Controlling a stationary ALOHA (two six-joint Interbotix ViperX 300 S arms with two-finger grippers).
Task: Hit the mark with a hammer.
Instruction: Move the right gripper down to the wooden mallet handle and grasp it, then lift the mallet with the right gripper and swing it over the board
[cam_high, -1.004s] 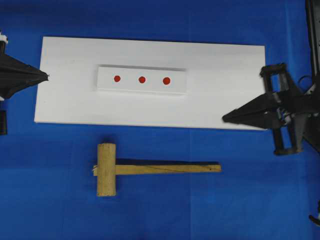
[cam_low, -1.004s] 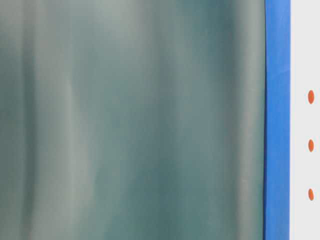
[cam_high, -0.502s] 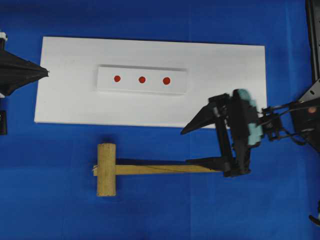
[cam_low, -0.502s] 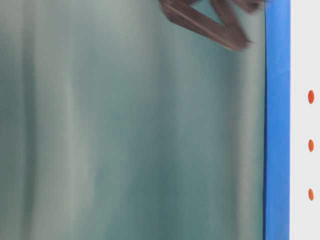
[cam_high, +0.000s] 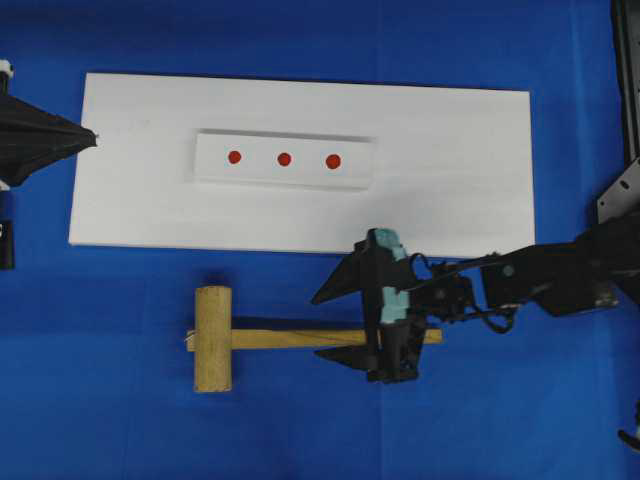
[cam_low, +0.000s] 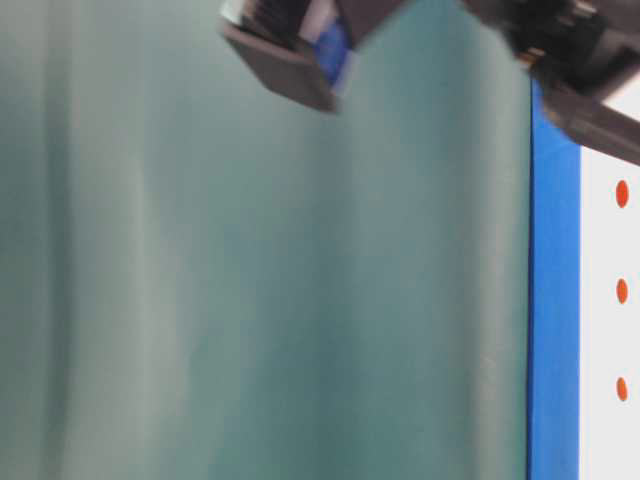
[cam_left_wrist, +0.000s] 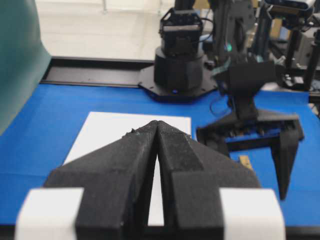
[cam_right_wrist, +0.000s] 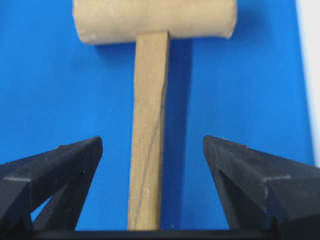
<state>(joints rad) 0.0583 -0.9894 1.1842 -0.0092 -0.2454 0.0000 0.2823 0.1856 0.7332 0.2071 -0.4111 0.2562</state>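
A bright blue cloth (cam_high: 120, 400) covers the surface from edge to edge, evenly lit with soft shadows. A white board (cam_high: 460, 170) lies across its far half, parallel to the far edge. In the table-level view a blurred grey-green curtain (cam_low: 250, 300) fills most of the frame. From the left wrist view, a black rail (cam_left_wrist: 95, 75) runs along the far edge, with pale floor (cam_left_wrist: 100, 30) beyond.

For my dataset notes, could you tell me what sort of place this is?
Likely a robotics lab bench: a blue mat carrying a white board with red marks, flanked by two arms, equipment stands behind.
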